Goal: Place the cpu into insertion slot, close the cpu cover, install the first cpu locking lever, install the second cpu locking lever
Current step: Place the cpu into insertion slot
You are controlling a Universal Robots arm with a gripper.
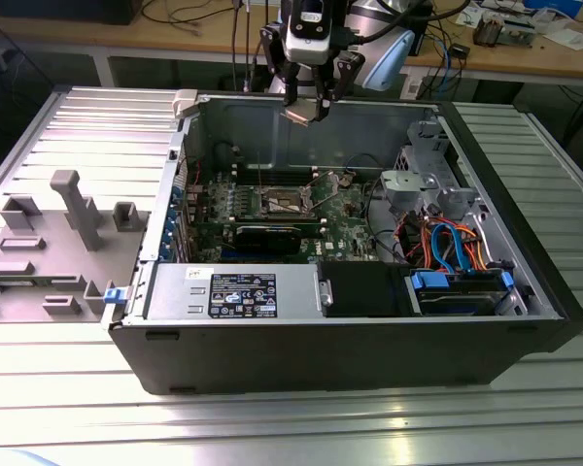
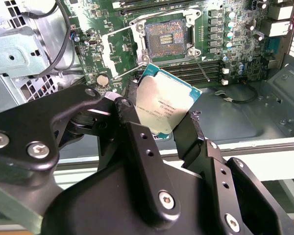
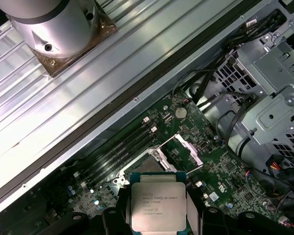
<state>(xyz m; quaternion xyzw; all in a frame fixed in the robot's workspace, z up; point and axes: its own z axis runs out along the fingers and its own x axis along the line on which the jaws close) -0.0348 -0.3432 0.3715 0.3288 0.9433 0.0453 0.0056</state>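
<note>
My pincer [image 1: 306,109] hangs high over an open desktop computer case [image 1: 321,359] that lies on its side on a ribbed metal table [image 1: 272,427]. In the exterior view it is level with the case's far wall and well clear of the green motherboard [image 1: 345,228] on the case floor.

The pincer is closed on the cpu [image 2: 166,105], a small flat square chip. Its two black fingers [image 2: 130,98] press on opposite edges, and the silver-grey metal top faces the wrist cameras. In the first wrist view the chip sits squarely between the fingers, with its printed side plainly in sight.

The insertion slot [image 2: 165,35] is empty and apart from the chip. It is a square socket with a dark pin field inside a silver frame. The cpu cover [image 2: 118,49] – a thin silver plate with a large square window – stands swung open at one side of the socket, so the pin field is bare. A thin wire locking lever [image 2: 204,68] lies raised beside the frame (I judge it released, not hooked down).

The relation that matters is this: in the exterior view the slot lies below the pincer, nearer the camera and slightly toward the exterior view's left – there is open air between chip and socket. In both wrist views the chip's edges run at a slant to the socket's, so they do not match yet.
</note>
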